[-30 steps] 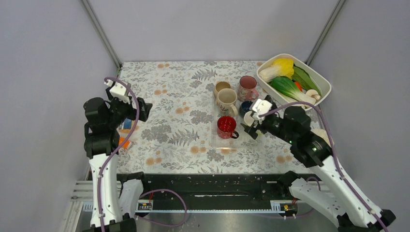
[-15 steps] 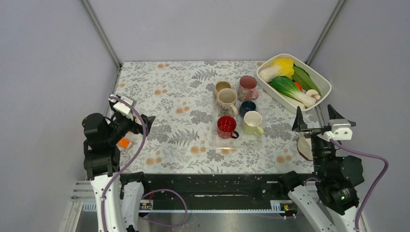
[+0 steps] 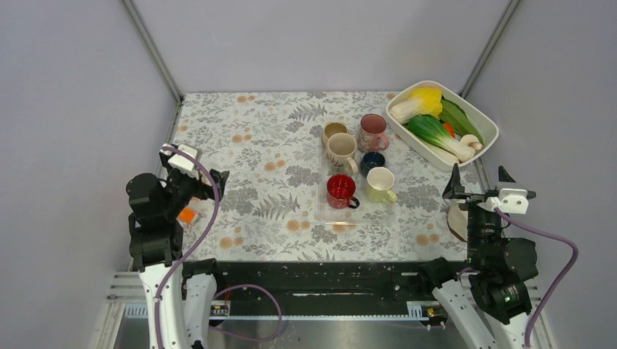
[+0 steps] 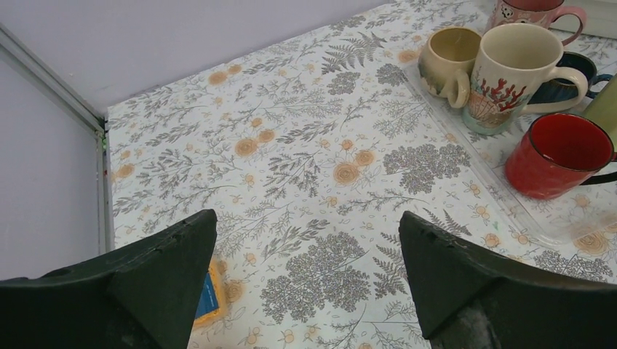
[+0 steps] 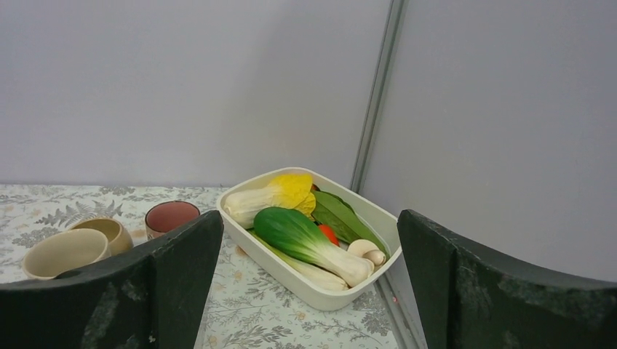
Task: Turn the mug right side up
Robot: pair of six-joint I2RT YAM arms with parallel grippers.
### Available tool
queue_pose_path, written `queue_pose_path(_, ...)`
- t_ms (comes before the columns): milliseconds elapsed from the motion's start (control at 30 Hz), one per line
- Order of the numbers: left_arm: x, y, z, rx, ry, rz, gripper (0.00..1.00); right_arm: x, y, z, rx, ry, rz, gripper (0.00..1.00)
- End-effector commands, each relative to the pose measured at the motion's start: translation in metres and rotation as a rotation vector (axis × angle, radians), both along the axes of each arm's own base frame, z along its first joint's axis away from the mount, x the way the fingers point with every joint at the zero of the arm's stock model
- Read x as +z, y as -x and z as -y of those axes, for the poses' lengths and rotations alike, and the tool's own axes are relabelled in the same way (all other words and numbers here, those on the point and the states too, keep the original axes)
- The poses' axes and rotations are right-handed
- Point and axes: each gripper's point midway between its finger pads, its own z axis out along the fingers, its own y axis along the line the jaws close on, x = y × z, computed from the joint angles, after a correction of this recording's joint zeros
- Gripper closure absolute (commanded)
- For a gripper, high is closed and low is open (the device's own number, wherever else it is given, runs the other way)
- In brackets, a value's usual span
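Several mugs stand mouth up on a clear tray: a pale yellow mug, a red mug, a cream mug with a coral print, a small tan mug, a pink mug and a dark blue cup. My right gripper is open and empty, far right of the tray and pointing at the tub. My left gripper is open and empty over the cloth at the left. In the left wrist view, my left gripper frames bare cloth, with the red mug and coral mug at the right.
A white tub of toy vegetables sits at the back right and shows between the fingers of my right gripper as the tub. An orange and blue item lies under the left arm. A beige object lies at the right edge.
My right arm has drawn back from the pale yellow mug to the near right corner, leaving the mug standing free. The left arm has pulled back slightly.
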Motion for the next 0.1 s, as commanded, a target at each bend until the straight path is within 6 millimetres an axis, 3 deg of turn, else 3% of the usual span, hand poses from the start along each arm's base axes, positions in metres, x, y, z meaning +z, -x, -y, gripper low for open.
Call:
queue_pose_path(0, 0.0111, -0.0062, -0.0068, 0.038, -0.004, 0.059, 0.01, 0.011, 0.0039, 0.0049, -0.016, -0.05, 0.04, 0.0)
queue_pose_path(67, 0.0109, -0.0061, -0.006, 0.034, -0.002, 0.059, 0.01, 0.0111, 0.0038, 0.0049, -0.016, -0.049, 0.04, 0.01)
